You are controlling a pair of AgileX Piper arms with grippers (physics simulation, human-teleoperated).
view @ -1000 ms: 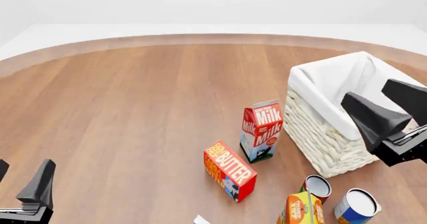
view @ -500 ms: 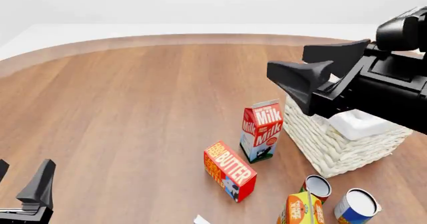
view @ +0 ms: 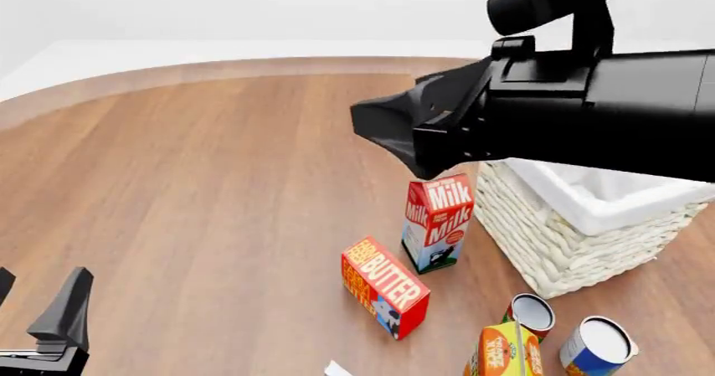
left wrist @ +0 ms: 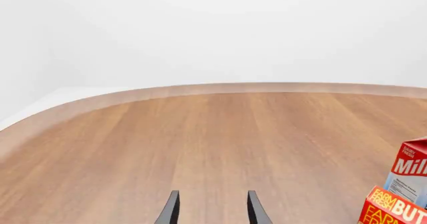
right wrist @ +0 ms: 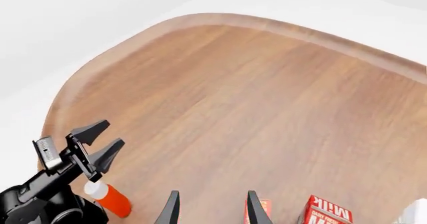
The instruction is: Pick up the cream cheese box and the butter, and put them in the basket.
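Below our empty, parted right hand [view: 386, 133], we centre over the red-orange rectangular butter box [view: 386, 285], then descend.

The red-orange butter [view: 386, 286] lies flat on the table. The cream-white wicker basket [view: 558, 242] stands well apart. The white cap of a red-orange bottle shows.

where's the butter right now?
Front view: the butter lies on the table right of centre, toward the near edge, just left of the upright milk carton, outside the basket.
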